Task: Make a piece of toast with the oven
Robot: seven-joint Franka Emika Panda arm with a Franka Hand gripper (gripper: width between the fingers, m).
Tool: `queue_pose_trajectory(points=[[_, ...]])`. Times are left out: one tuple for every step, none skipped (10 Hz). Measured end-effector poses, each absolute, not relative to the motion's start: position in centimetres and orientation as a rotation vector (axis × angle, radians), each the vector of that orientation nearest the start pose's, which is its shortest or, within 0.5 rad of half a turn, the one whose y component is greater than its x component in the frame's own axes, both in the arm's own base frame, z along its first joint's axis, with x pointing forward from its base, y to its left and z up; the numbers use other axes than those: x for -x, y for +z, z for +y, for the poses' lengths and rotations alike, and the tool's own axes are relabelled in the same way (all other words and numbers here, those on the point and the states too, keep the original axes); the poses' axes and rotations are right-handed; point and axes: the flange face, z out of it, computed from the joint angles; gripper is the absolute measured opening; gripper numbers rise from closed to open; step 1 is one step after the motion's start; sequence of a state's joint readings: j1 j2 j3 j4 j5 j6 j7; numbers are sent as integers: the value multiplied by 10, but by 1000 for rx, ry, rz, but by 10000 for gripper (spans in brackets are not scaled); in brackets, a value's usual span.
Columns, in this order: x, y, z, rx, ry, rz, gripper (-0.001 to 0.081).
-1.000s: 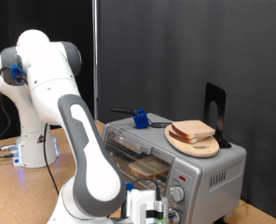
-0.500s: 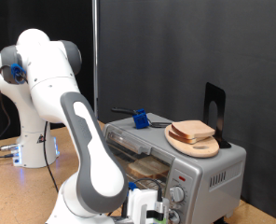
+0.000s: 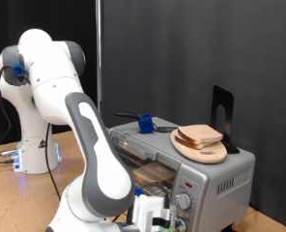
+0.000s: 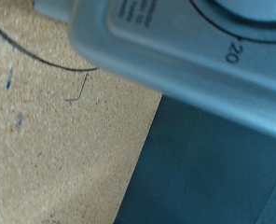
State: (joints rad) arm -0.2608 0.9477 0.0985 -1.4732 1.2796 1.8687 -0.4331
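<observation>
The silver-grey oven [image 3: 218,180] stands at the exterior view's lower right. Two slices of toast [image 3: 203,133] lie stacked on a round wooden board [image 3: 209,152] on the oven's top. Something tan [image 3: 155,172] shows inside the oven on the rack. My gripper [image 3: 155,218] is low at the frame's bottom edge, close in front of the oven's knobs [image 3: 185,201]; its fingers are out of the frame. The wrist view shows no fingers, but the oven's front panel [image 4: 147,42] very close, with a dial's edge [image 4: 245,9] and the mark "20".
A blue object [image 3: 143,123] with a dark handle and a black stand [image 3: 221,111] sit on the oven's top. The wooden table [image 4: 54,140] ends at an edge against the dark curtain [image 4: 213,177]. A black curtain hangs behind. The arm's base [image 3: 32,155] stands at the left.
The arm's lower link has shifted slightly towards the exterior view's right. The gripper stays at the oven's knobs. The toast and board have not moved.
</observation>
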Motion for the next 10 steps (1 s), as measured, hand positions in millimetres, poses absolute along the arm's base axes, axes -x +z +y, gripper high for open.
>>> queue_pose_trajectory(points=[[-686, 124, -49, 1834, 86, 498, 799], [-687, 125, -49, 1837, 48, 460, 799], [-688, 125, -49, 1842, 12, 418, 799], [-690, 126, -49, 1847, -14, 384, 799], [-692, 126, -50, 1849, -33, 360, 799], [-696, 127, -52, 1851, -49, 346, 799], [-699, 127, -53, 1853, -61, 333, 799], [-701, 127, -53, 1856, -64, 318, 799], [-702, 127, -54, 1854, -59, 302, 799], [-703, 127, -54, 1851, -54, 294, 799]])
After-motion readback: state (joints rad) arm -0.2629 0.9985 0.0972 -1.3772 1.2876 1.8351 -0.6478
